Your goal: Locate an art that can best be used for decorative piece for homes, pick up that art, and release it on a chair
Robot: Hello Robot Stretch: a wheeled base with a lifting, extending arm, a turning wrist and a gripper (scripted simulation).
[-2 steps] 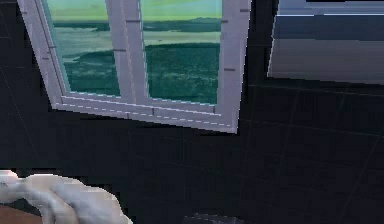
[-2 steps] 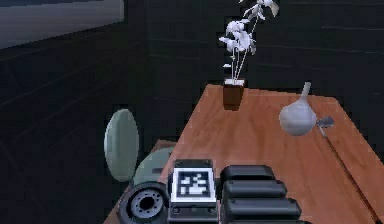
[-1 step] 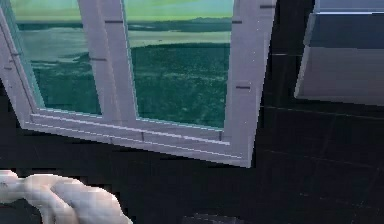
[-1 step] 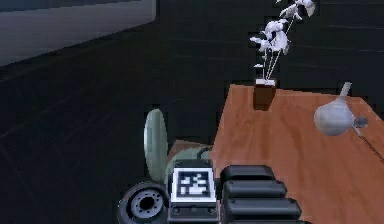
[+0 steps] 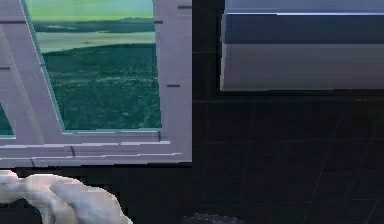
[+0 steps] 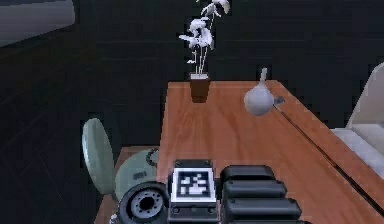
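Reddish-brown wooden desk (image 6: 240, 150), white-flowered plant in brown pot (image 6: 201, 88) and round white lamp (image 6: 261, 98) set upon it, dark gripper (image 6: 145, 205) below, its load could not be told.

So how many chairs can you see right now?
1. A chair with a rounded grey-green back stands at the arm side view's left, beside the wooden table. The pale cushioned thing at the right edge may be another seat.

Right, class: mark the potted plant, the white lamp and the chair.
potted plant (image 6: 201, 88), arm side view, on its brown pot.
white lamp (image 6: 260, 98), arm side view, on its rounded shade.
chair (image 6: 97, 155), arm side view, on its backrest.
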